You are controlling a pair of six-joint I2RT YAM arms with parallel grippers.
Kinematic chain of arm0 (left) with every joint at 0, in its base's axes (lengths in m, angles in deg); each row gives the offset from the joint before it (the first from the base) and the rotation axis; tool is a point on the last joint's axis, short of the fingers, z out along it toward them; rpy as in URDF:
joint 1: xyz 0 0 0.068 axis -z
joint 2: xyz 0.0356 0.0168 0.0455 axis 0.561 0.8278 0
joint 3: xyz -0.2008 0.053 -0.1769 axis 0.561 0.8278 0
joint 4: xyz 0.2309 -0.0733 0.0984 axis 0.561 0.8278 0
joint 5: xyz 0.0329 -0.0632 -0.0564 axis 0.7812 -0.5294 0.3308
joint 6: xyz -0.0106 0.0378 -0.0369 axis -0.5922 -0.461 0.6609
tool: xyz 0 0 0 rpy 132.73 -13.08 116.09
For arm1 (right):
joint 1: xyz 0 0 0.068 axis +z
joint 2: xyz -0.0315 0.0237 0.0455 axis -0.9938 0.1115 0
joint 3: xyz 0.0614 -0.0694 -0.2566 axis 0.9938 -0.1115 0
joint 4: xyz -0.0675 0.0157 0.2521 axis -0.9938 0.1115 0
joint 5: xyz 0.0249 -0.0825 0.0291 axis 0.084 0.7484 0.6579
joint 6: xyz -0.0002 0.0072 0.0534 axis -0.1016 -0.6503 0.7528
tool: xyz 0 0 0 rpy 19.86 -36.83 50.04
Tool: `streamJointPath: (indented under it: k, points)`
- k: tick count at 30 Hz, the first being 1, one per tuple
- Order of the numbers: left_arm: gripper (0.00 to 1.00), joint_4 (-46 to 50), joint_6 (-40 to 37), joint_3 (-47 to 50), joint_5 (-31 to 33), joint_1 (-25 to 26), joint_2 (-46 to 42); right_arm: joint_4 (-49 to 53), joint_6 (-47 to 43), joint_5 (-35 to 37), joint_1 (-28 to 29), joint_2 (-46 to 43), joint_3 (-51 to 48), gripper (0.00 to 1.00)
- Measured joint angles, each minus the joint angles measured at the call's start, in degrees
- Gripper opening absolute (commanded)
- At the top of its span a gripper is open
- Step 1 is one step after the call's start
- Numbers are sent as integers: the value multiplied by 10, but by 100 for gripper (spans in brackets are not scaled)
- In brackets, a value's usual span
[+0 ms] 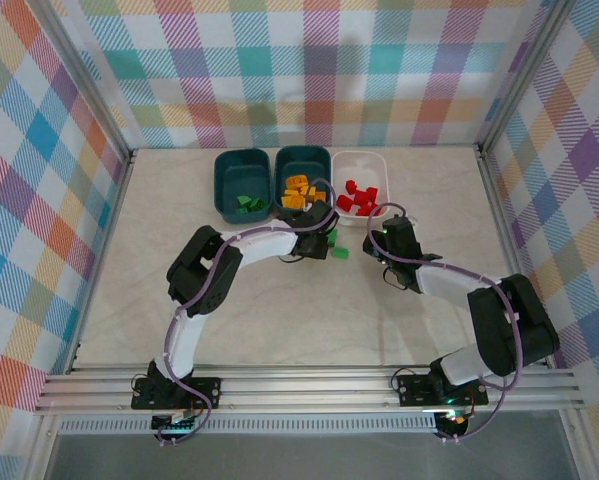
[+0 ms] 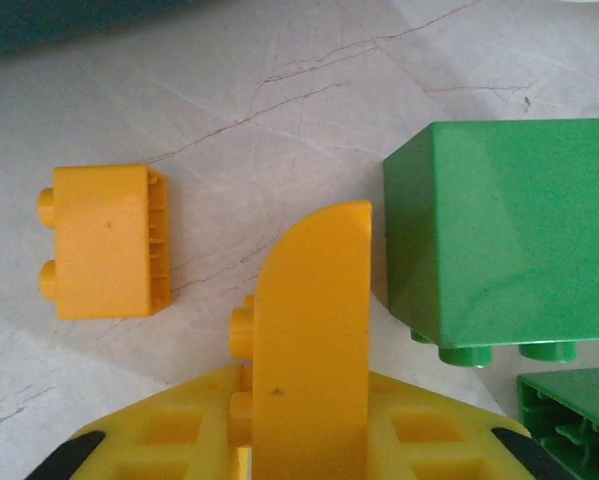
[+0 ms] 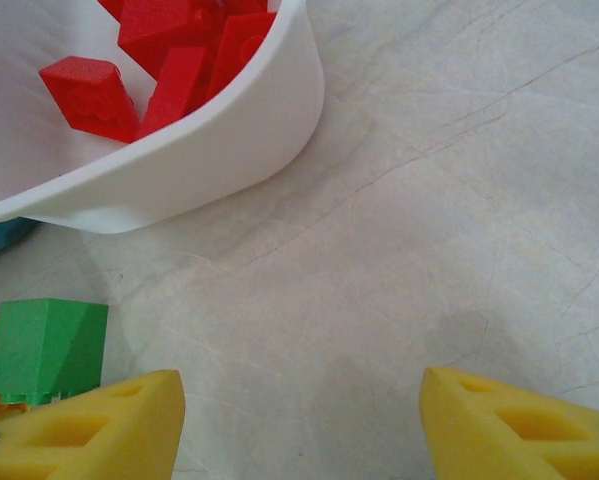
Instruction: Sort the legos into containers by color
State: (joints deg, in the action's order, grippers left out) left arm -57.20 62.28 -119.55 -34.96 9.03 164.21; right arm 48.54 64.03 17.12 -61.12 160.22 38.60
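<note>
The left claw (image 2: 309, 400) is closing around an arched yellow brick (image 2: 314, 330) at lower centre, with a green brick (image 2: 499, 235) just right and a boxy yellow brick (image 2: 104, 240) left. The right claw (image 3: 299, 420) gapes empty below the white tub (image 3: 229, 140) of red bricks (image 3: 89, 95).

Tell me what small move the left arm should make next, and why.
Probably close the left jaws firmly on the curved yellow-orange brick. It stands between them, flanked closely on both sides, with a green brick right beside it. Same-colored bricks already lie in the middle teal tub.
</note>
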Motion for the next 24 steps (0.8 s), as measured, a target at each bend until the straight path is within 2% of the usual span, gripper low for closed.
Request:
streamJointPath:
  k: [7, 13, 18, 24]
  points:
    - [17, 2, 0, 16, 4, 4, -16, 0, 6, -6, 0, 4, 0, 63]
    - [11, 51, 2, 30, 39, 3, -96, -1, 9, -10, 0, 5, 0, 63]
    - [8, 118, 7, -105, 49, -34, -84, -11, 10, -10, 0, 5, -1, 63]
    - [11, 181, 17, -332, 19, -113, 50, -15, 10, -10, 0, 4, -3, 63]
